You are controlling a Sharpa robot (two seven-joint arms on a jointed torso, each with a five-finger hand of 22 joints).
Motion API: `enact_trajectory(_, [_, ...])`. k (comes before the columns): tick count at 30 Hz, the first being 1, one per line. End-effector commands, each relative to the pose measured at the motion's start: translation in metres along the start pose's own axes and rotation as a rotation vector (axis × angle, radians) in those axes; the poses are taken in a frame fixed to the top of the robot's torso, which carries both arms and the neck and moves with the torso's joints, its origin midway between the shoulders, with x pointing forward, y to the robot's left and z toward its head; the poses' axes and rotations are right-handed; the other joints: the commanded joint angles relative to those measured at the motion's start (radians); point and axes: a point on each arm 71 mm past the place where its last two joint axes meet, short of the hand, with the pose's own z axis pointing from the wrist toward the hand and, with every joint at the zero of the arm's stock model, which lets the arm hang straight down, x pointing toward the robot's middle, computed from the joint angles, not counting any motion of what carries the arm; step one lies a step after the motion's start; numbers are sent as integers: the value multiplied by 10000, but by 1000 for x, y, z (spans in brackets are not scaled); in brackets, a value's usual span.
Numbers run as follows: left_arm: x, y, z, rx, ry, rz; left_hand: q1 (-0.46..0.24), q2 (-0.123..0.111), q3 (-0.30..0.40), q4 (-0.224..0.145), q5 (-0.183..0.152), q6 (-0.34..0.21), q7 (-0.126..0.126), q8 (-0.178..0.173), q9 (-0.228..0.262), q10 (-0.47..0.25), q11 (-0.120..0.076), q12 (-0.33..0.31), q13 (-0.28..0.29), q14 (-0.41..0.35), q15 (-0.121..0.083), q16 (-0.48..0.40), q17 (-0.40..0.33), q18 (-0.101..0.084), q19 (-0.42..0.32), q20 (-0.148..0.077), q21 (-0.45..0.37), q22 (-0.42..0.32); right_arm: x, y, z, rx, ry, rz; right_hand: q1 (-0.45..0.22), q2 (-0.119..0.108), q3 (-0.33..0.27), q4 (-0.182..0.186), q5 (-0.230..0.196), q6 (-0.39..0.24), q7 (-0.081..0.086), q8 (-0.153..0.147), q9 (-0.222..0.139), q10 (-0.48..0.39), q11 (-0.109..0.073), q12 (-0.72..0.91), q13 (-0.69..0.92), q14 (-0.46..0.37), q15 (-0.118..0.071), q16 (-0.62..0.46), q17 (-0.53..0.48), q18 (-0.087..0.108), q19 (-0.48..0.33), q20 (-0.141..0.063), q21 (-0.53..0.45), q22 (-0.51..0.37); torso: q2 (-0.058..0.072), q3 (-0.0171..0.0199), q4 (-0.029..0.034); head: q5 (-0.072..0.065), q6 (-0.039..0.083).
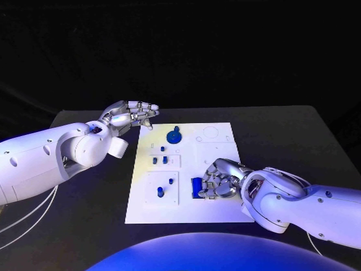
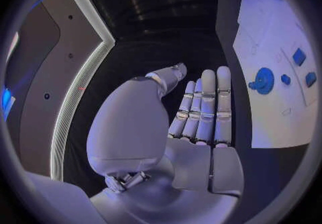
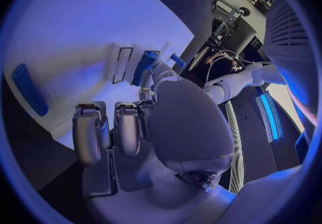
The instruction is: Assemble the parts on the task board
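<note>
Centrally, flat white task board (image 1: pixel 221 212), small blue parts (image 1: pixel 174 136), black table (image 1: pixel 294 135)

The white task board (image 1: pixel 221 210) is lying flat in the middle of the table, with faint outlined recesses marked across its surface. A round blue part with a small knob (image 1: pixel 174 136) is resting near the far edge, two small blue pieces (image 1: pixel 159 160) are sitting just nearer than it, and two more (image 1: pixel 165 187) are lying in the near left panel. A taller blue block (image 1: pixel 197 187) is sitting at the near middle of the board by the right hand (image 1: pixel 219 179).
</note>
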Motion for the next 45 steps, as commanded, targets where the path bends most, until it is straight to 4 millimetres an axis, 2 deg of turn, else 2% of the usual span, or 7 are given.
enact_trajectory(1, [2, -1, 0, 97, 162, -67, -17, 102, -24, 42, 53, -87, 191, 28, -13, -54, 7, 53, -1, -49, 41, -14, -14, 140, 66, 1, -34, -12, -2, -2, 0, 51, -234, -322, 55, -42, 78, -7, -21, 50, -22, 52, 11, 712, -69, 38, 1972, 803, -65, 56, 1409, -180, 842, -63, 23, 2476, -9, 13, -5, 18, 2])
enact_trajectory(9, [1, -1, 0, 90, 121, -55, -17, 102, -24, 42, 53, -87, 191, 28, -13, -54, 7, 53, -1, -49, 41, -14, -14, 140, 66, 1, -34, -12, -10, -5, -8, 4, -764, 209, 21, -59, 84, 16, -28, 21, -9, 49, 13, 689, -66, -56, 1924, 789, -72, 29, 1339, -169, 822, -73, -26, 2462, -7, 19, -23, 28, 2])
enact_trajectory(14, [0, -1, -1, 79, 92, -45, -17, 102, -24, 42, 53, -87, 191, 28, -13, -54, 7, 53, -1, -49, 41, -14, -14, 140, 66, 1, -34, -12, -28, -15, -18, 335, -1174, 819, -241, -137, 33, 51, -36, -180, 76, -17, 1, 613, -4, -308, 1798, 761, -38, -25, 1208, -152, 788, -71, -105, 2438, -23, -7, -38, -20, 2])
enact_trajectory(24, [2, -1, 0, 88, 139, -19, 60, 137, 21, 19, 77, -86, 187, 45, -16, -79, 2, 111, -7, -68, 28, -10, -30, 146, 89, -11, -55, -27, -63, -68, -47, 1775, -2101, 441, -572, -142, 9, 35, -31, -1448, 793, -1427, -820, 455, 605, -710, 1615, 707, 468, -131, 971, -92, 650, 332, -408, 2349, -50, -72, -75, -269, 2])
enact_trajectory(28, [3, -1, 0, 108, 197, -2, 72, 142, 31, 14, 83, -87, 188, 46, -16, -82, 2, 114, -8, -70, 26, -11, -32, 146, 92, -13, -53, -25, -61, -77, -54, 2107, -2067, 105, -576, -27, 79, 23, -35, -1271, 795, -1537, -999, 434, 614, -773, 1584, 694, 488, -155, 920, -76, 624, 385, -466, 2332, -67, -77, -81, -366, 2])
enact_trajectory(33, [4, -1, 0, 124, 235, 9, 28, 123, 11, 41, 71, -94, 195, 45, -19, -92, 9, 124, -10, -70, 36, -8, -35, 139, 92, -8, -58, -27, -56, -84, -60, 2522, -1815, -457, -915, -109, -102, 51, -39, -482, 563, -1259, -989, 389, 434, -950, 1491, 668, 362, -213, 812, -51, 585, 339, -558, 2305, -58, -88, -74, -449, 2])
enact_trajectory(45, [4, -2, 0, 130, 242, 18, 28, 123, 11, 41, 71, -94, 195, 45, -19, -92, 9, 124, -10, -70, 36, -8, -35, 139, 92, -8, -58, -27, -38, -89, -60, 2838, -1139, -883, -1307, -124, -375, 72, -32, -403, 508, -1195, -891, 377, 385, -1031, 1448, 663, 310, -239, 777, -44, 571, 280, -601, 2293, -47, -70, -62, -459, 2])
